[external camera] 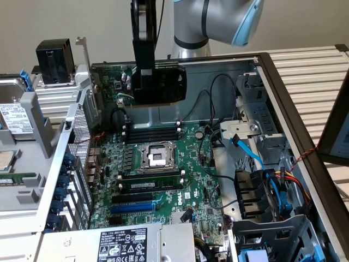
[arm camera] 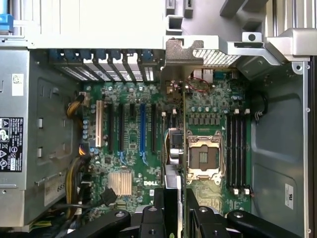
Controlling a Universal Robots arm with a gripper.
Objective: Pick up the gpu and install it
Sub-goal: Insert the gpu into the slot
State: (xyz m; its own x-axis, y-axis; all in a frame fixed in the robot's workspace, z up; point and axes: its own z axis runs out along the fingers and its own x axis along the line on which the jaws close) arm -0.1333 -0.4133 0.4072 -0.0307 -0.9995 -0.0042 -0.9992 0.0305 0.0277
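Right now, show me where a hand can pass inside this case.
Free: the bare case floor between the RAM slots and the case wall. The empty expansion slots beside the CPU socket leave low room. Crowded: cables around the drive cage, exterior view's right.

Black gpu (external camera: 168,84), green motherboard (external camera: 192,164), blue slot (external camera: 133,207)

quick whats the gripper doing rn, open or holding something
gripper: closed on the gpu, above the motherboard
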